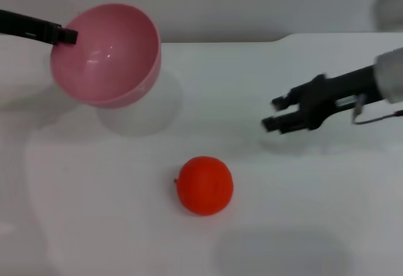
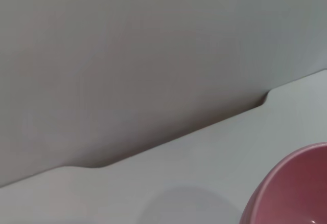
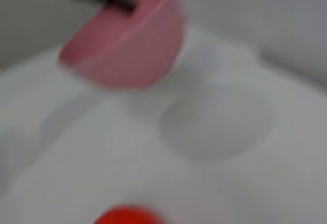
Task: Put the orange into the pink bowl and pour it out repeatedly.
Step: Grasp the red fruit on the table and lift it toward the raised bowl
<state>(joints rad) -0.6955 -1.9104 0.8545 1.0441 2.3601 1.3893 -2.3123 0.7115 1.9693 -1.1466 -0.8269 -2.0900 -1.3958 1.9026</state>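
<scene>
The orange [image 1: 204,186] lies alone on the white table, near the front middle; its top edge also shows in the right wrist view [image 3: 127,216]. The pink bowl [image 1: 106,54] hangs tilted above the table at the back left, its opening turned toward me and empty. My left gripper [image 1: 65,35] is shut on the bowl's rim. The bowl shows in the left wrist view [image 2: 294,191] and in the right wrist view [image 3: 127,40]. My right gripper [image 1: 274,113] hovers open to the right of the orange, a hand's width from it, holding nothing.
The white table [image 1: 302,225] ends at a back edge with a step [image 1: 286,36] near the wall. The bowl casts a round shadow [image 1: 141,109] on the surface below it.
</scene>
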